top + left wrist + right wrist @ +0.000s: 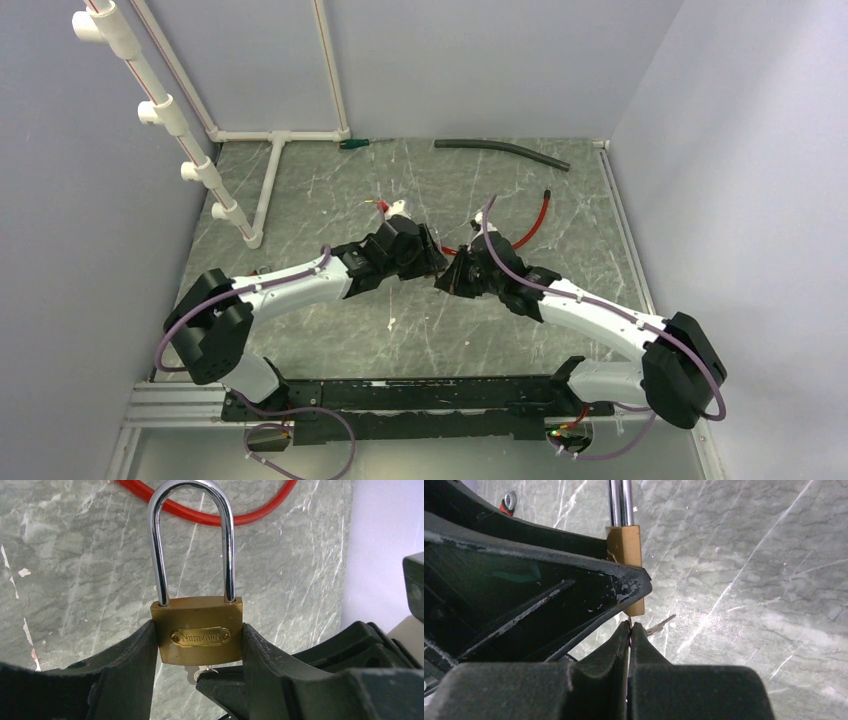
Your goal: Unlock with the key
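3 pale walls point(480, 60), marbled green table point(330, 190), left hand point(197, 636) gripping padlock point(197, 615)

A robotics lab test cell is suggested: a marble-patterned tabletop point(330, 190) is boxed in by plain pale walls point(480, 60), and robot arms point(290, 285) are mounted on what appears to be a metal rail point(180, 405). A white pipe frame point(270, 180) and loose hose pieces point(500, 150) are left behind.

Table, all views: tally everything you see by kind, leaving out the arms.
Padlock: 1
Key: 2
Red cable: 1
Dark hose: 1
White pipe frame: 1
Green-tipped item at the back: 1
Small red-and-white item, kind unclear: 1
Total: 8
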### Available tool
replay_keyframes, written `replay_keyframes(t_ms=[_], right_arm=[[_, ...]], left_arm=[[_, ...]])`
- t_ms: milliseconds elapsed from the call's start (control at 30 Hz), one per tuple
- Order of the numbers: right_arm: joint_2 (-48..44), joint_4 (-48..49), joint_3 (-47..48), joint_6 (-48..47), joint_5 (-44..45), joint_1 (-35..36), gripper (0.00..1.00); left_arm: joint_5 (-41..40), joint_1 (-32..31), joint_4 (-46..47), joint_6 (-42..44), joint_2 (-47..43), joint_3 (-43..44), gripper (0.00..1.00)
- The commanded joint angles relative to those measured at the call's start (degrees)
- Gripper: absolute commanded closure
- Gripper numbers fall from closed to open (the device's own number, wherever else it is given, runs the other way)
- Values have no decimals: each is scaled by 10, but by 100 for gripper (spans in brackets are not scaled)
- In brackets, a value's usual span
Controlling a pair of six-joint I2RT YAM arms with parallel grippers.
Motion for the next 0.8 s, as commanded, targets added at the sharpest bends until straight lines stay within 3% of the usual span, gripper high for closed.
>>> replay_keyframes(t_ms=[0,100,300,600,767], right_arm=[[-1,89,13,0,-64,-22,100],[-16,109,3,-4,-92,-42,100],[-34,70,22,-34,-53,-53,100],[-110,72,-16,-26,64,-54,100],[-106,62,11,-54,103,-54,100]], left_arm=[[15,-17,57,6,-38,-10,100],[18,-20,76,11,-49,-15,100],[24,-25,83,15,-51,-20,100],[13,-40,30,-34,-62,-12,100],[15,-55,25,-60,-60,-8,100]])
